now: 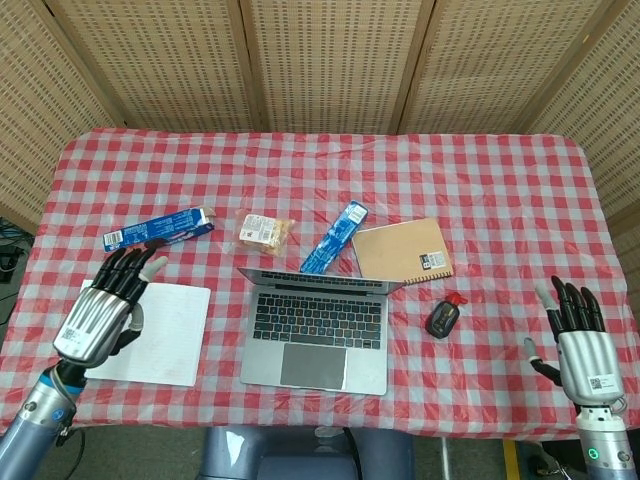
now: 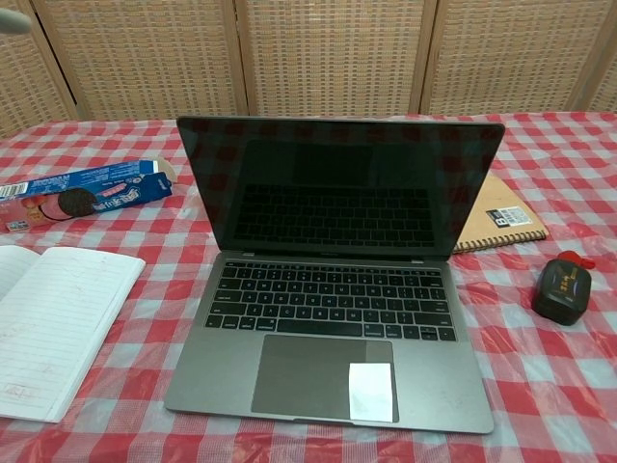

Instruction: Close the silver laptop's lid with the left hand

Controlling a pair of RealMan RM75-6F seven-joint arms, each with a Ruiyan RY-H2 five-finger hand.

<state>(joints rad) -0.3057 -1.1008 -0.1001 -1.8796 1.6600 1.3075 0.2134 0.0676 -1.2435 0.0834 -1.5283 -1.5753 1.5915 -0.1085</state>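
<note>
The silver laptop (image 1: 315, 330) (image 2: 333, 299) stands open at the table's near middle, its dark screen (image 2: 339, 188) upright and facing me. My left hand (image 1: 105, 307) hovers over the open white notebook (image 1: 160, 335), well to the laptop's left, fingers spread and holding nothing. A blurred fingertip (image 2: 12, 19) shows at the chest view's top left corner. My right hand (image 1: 577, 340) is raised at the table's near right edge, fingers apart and empty, far from the laptop.
A blue cookie box (image 1: 158, 230) (image 2: 82, 193) lies behind the notebook (image 2: 53, 323). A snack packet (image 1: 264, 231) and a blue wrapper (image 1: 335, 236) sit behind the laptop. A brown spiral notebook (image 1: 402, 250) and a small dark bottle (image 1: 442, 318) (image 2: 561, 287) lie to its right.
</note>
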